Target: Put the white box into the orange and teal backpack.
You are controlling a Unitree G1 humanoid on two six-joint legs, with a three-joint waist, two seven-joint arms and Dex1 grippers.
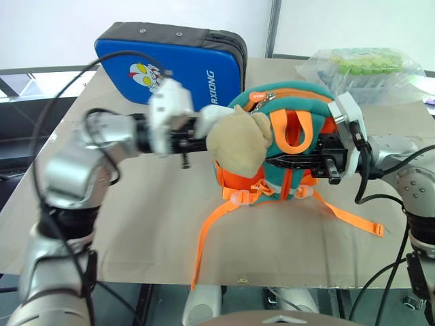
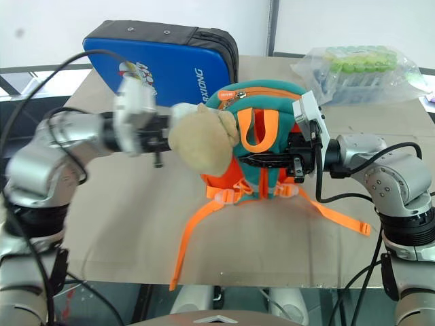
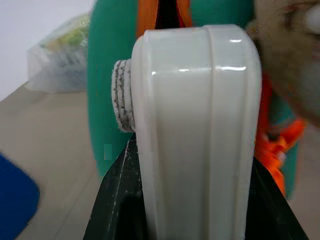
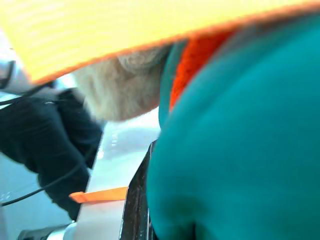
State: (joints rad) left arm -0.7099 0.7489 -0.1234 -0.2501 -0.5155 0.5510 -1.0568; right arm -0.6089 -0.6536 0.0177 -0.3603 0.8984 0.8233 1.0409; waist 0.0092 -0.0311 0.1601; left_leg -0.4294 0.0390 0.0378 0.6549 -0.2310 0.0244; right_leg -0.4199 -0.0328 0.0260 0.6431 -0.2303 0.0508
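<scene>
One white box (image 3: 197,130), one backpack (image 1: 299,122)

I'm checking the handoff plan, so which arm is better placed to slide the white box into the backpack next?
Left, probably. Its claw grips the white box right beside the orange and teal backpack, while the right claw is shut on the backpack, steadying it upright.

Backpack (image 1: 299,146): teal body, orange straps, zipper and buckles. Plush toy (image 1: 236,144) on the backpack: tan. Box (image 3: 197,135): glossy white, plain. Pad (image 1: 173,62) behind the backpack: bright blue face with a red, white and yellow cartoon figure and white lettering; dark grey edging. Bag (image 1: 363,71) beside the pad: clear plastic, pale green contents. Table (image 1: 136,231) under the backpack: beige.
</scene>
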